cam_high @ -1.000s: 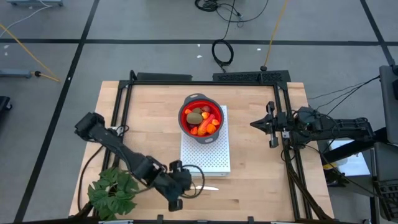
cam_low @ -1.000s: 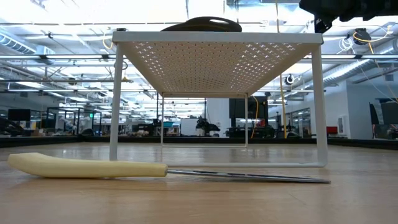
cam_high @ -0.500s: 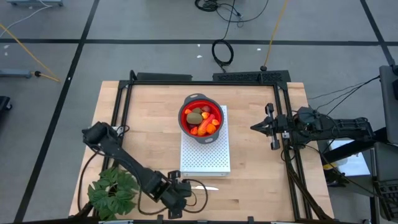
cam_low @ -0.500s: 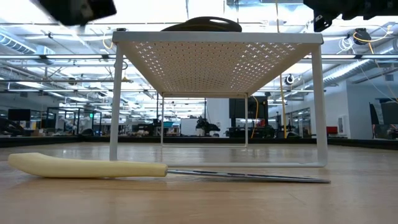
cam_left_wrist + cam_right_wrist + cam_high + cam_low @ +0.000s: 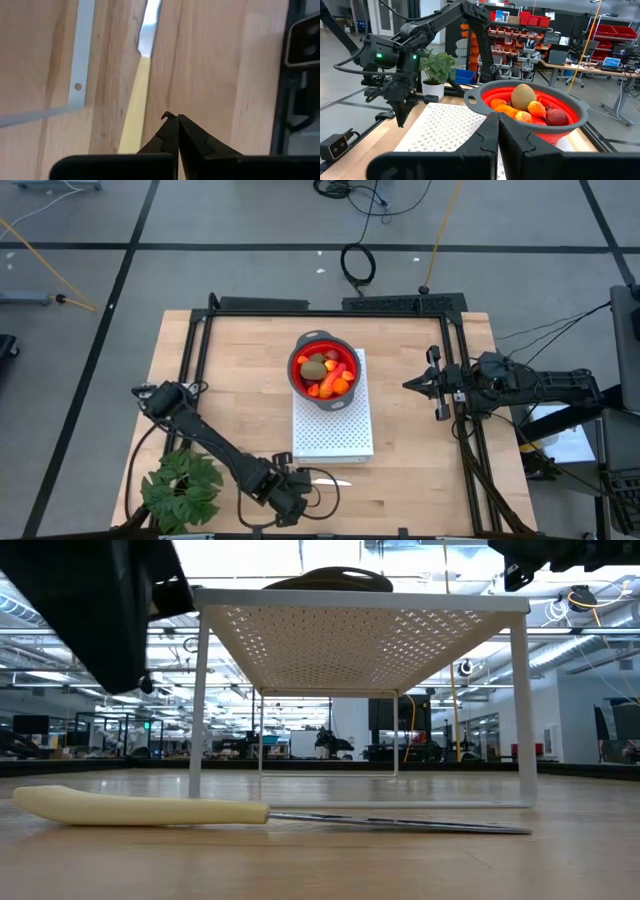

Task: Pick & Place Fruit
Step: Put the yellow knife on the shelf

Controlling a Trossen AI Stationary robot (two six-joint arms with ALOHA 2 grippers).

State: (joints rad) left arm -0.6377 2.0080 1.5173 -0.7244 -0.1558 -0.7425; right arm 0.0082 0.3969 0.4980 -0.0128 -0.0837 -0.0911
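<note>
The fruit [image 5: 323, 372] lies in a red bowl [image 5: 298, 352] that stands on a white perforated rack [image 5: 332, 430]: an olive-brown oval, orange pieces and a dark red ball, which also show in the right wrist view [image 5: 522, 97]. My left gripper [image 5: 288, 504] is shut and hovers near the table's near edge, beside the handle of the pale yellow knife [image 5: 134, 117]. The low view shows it [image 5: 100, 620] above the knife [image 5: 140, 806], which lies flat on the table. My right gripper [image 5: 408, 382] is shut and empty, to the right of the bowl.
A green leafy plant [image 5: 182, 488] stands at the table's near left corner, close to my left arm. A black frame [image 5: 200, 330] runs along the table's left, far and right sides. Bare wood lies left of the rack.
My left gripper has moved down and toward the table's near edge, coming in over the knife's handle; it now fills the upper left of the low view. The white rack with the bowl has slid slightly toward the table's right. The knife has stayed put.
</note>
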